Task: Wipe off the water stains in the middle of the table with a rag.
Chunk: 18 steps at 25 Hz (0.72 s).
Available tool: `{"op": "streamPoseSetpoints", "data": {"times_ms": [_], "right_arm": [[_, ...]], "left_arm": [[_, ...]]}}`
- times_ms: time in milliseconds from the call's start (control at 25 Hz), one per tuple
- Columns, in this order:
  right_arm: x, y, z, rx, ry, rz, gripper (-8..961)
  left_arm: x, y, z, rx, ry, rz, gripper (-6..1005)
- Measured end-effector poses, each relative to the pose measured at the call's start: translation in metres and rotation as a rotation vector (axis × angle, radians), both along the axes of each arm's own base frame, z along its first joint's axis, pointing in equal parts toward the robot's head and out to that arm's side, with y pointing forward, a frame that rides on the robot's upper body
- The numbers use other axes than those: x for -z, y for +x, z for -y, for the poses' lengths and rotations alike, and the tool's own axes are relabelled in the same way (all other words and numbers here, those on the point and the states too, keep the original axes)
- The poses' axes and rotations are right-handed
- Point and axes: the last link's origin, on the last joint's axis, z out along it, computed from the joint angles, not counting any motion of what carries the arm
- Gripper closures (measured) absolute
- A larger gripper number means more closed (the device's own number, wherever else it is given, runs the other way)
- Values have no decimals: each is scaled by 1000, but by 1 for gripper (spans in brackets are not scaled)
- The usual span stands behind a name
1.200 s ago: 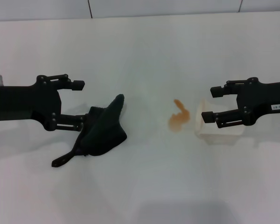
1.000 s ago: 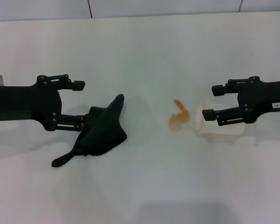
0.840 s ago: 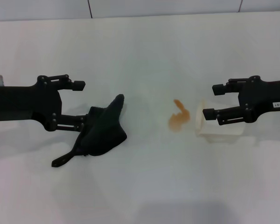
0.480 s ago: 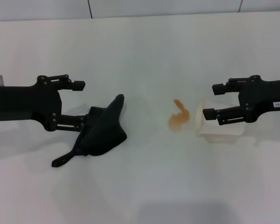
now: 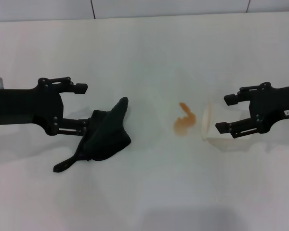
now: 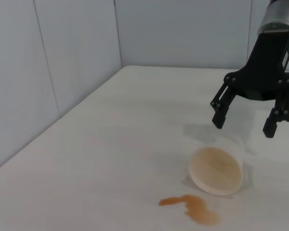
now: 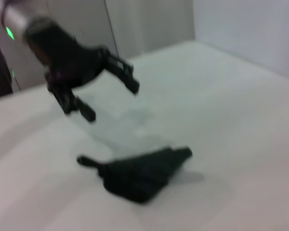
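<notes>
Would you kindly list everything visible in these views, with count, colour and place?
table: one, white, glossy, filling the head view.
water stains: one orange-brown blotch, mid-table, just left of the cup.
rag: one, black, crumpled, lying left of the stain.
cup: one, translucent white, on its side, mouth toward the stain.
wall: pale grey panels behind the table.
left gripper: black, open, over the rag's left edge.
right gripper: black, open, above the cup.
</notes>
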Motion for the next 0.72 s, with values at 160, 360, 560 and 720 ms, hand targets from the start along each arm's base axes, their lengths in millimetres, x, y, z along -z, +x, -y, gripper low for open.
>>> {"op": "streamPoseSetpoints", "data": {"times_ms": [160, 360, 560, 720], "right_arm": [[-2, -4, -3, -12, -3, 63, 115], [-7, -10, -8, -12, -4, 155, 115], [-9, -19, -10, -5, -36, 208, 114], [-6, -26, -11, -9, -52, 241, 114]], "left_arm": [[1, 0, 0, 0, -2, 1, 134], [2, -1, 2, -4, -9, -6, 134], [3, -2, 2, -4, -15, -16, 135], [3, -2, 2, -3, -16, -16, 135]]}}
